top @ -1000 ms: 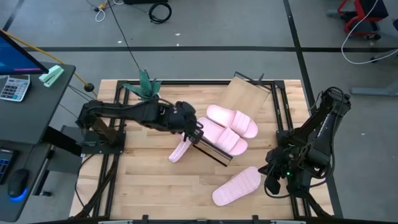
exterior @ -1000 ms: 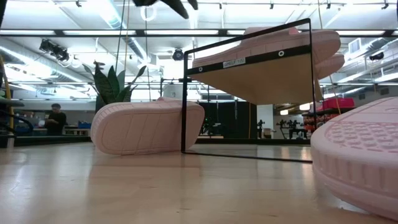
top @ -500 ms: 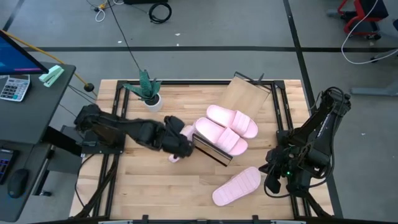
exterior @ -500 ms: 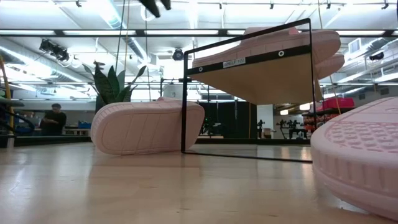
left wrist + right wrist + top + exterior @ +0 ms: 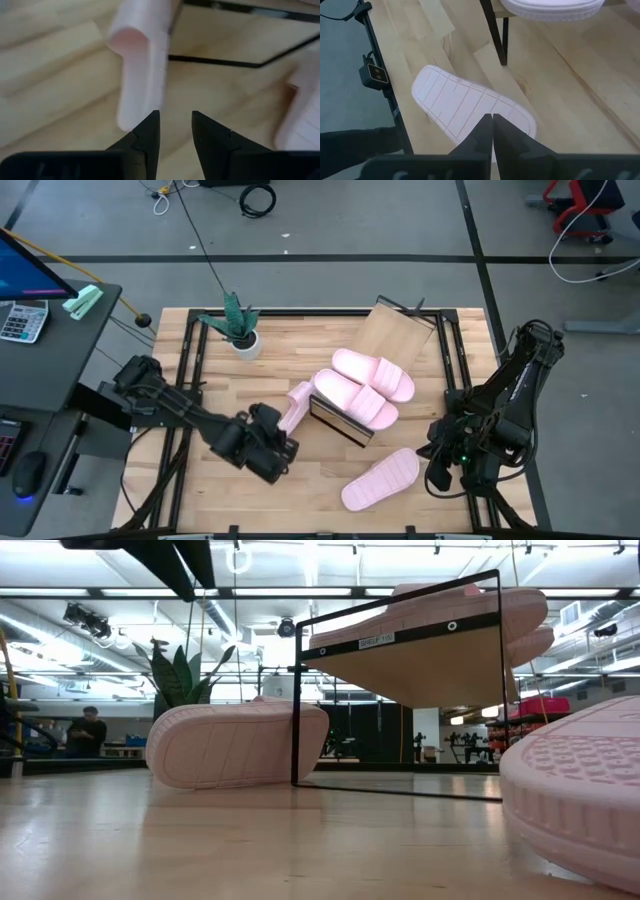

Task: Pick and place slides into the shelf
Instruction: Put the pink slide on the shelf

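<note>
The left arm has drawn back from the shelf toward the surface's front-left; its pincer (image 5: 275, 463), which a second ago was at the leaning slide, is now well clear of it and empty, fingers a little apart. The right arm has not moved.

The surface (image 5: 230, 502) carries the shelf (image 5: 345, 422) near its middle, its board level. Two slides (image 5: 362, 387) lie side by side on it, long axes running from back-left to front-right. A third slide (image 5: 295, 406) stands on edge against the shelf's left end, its long axis running front to back. The fourth slide (image 5: 381, 478) lies sole-up near the front-right, pointing toward the right edge.

The right pincer (image 5: 492, 131), at the front-right corner, is closed on nothing.
</note>
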`<state>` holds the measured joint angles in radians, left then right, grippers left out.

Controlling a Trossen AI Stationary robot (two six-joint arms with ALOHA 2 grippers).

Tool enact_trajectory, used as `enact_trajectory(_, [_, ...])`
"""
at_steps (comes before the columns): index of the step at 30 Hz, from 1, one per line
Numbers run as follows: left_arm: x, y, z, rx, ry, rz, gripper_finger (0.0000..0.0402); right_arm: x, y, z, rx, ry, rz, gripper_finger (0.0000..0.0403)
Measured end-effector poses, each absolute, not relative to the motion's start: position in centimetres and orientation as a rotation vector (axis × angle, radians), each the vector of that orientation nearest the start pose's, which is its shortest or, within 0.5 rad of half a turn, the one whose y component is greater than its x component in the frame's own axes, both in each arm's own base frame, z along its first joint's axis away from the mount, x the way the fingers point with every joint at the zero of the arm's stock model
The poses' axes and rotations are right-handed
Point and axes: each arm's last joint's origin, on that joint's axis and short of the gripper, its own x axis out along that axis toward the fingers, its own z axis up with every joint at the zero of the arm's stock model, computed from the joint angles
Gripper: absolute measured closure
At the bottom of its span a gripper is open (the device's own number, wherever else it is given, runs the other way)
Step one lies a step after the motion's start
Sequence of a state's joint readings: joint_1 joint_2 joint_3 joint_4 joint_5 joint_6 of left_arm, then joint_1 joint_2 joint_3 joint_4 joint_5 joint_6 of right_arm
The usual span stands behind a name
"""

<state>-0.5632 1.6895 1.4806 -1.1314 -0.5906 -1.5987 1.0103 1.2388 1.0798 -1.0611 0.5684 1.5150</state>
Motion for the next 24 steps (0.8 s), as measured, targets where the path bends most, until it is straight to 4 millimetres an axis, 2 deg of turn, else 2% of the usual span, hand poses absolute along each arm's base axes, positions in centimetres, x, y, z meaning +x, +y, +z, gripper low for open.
enact_trajectory(5, [27.7,-16.9,27.9,-0.723,0.745,0.737,0.0297,12.8,17.6,28.7,0.555,0.888,-0.306,0.0384])
enact_trajectory(12, [25.9,-16.1,26.8,-0.675,0.773,0.746,0.0314,12.9,17.7,28.7,0.645,0.877,-0.343,0.0384])
enact_trajectory(24, [20.7,-16.7,24.2,-0.512,0.803,0.68,0.0311,13.0,17.9,28.8,0.834,0.845,-0.41,0.0384])
